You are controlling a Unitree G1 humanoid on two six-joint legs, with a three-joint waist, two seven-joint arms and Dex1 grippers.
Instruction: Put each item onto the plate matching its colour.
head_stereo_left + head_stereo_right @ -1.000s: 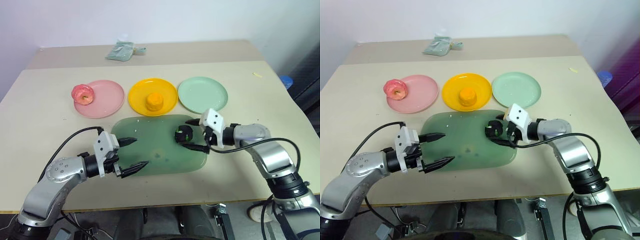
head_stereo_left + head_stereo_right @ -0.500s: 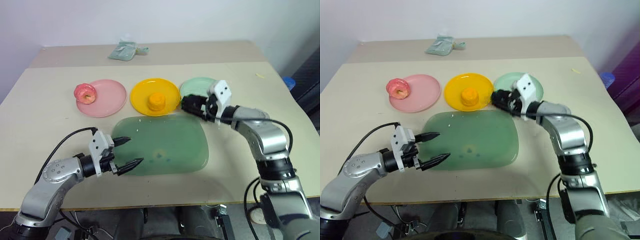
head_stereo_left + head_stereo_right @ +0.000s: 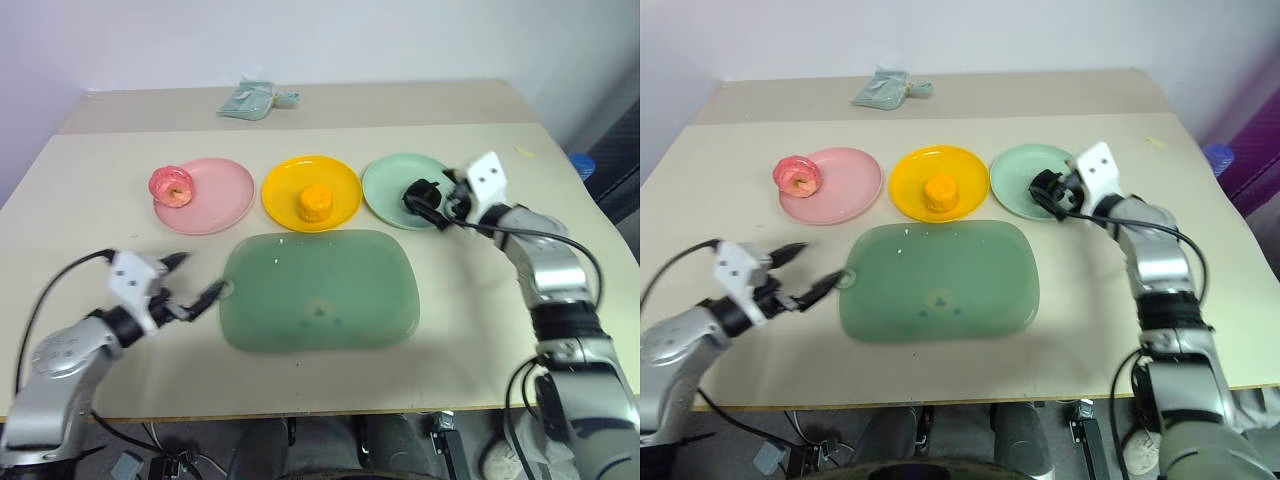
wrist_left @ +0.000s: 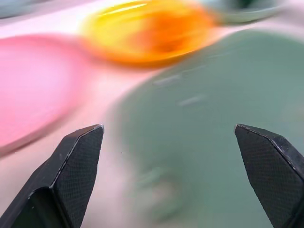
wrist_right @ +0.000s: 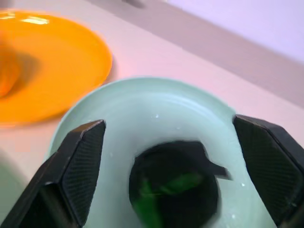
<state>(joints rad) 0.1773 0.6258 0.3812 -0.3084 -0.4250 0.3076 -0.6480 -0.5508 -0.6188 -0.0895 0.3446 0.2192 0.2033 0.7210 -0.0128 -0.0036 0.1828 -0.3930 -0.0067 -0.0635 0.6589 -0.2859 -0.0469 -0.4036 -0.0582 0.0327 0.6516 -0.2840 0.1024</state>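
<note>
The dark green-black item [image 3: 416, 196] lies on the mint green plate [image 3: 385, 182], and my right gripper [image 3: 425, 198] is open with a finger on either side of it; the right wrist view has the item [image 5: 173, 187] low between the spread fingers [image 5: 78, 161]. The orange item [image 3: 313, 203] sits on the yellow-orange plate [image 3: 285, 190]. On the left rim of the pink plate [image 3: 215, 195] rests the pink-red item [image 3: 170, 186]. My left gripper [image 3: 192, 278] is open and empty, just off the left end of the tray.
A large translucent green tray [image 3: 318, 290] lies in front of the plates with nothing on it. A crumpled pale green cloth [image 3: 255, 100] lies at the table's far side. A blue object [image 3: 578, 163] sits past the right edge.
My right gripper carried the dark item from the tray over to the mint green plate and opened. My left arm drew back leftward off the tray.
</note>
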